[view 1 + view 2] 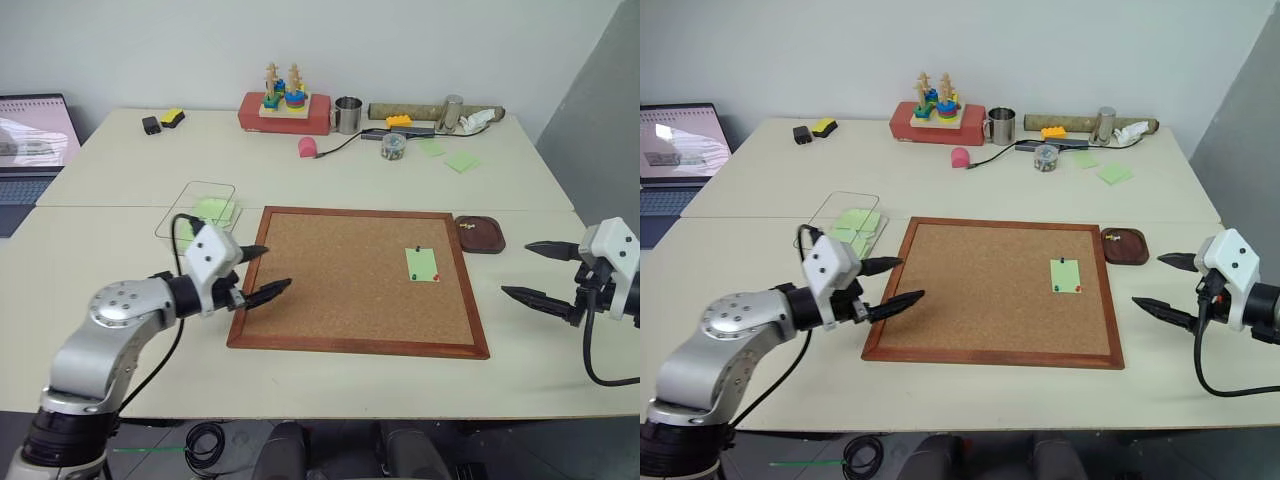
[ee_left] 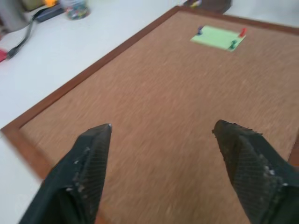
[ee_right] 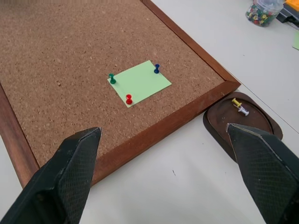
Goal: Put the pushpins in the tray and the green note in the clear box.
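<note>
The green note (image 3: 140,83) lies on the corkboard's right side, pinned by three pushpins: a dark one (image 3: 157,68), a green one (image 3: 112,78) and a red one (image 3: 129,99). The small brown tray (image 3: 219,116) sits just off the board's far right corner and holds a yellow and a white pin. Off the board's far left corner stands the clear box (image 1: 195,195) with green paper inside. My left gripper (image 1: 272,268) hovers open over the board's left edge, nothing between its fingers. My right gripper (image 1: 516,268) hangs open to the right of the board, aimed at the note and tray.
The wood-framed corkboard (image 1: 340,280) fills the table's middle. Along the back edge are a red toy stand (image 1: 284,110), a metal cup (image 1: 348,114), a pin jar (image 1: 393,146), cables and loose green notes (image 1: 462,161). A laptop (image 1: 35,140) sits far left.
</note>
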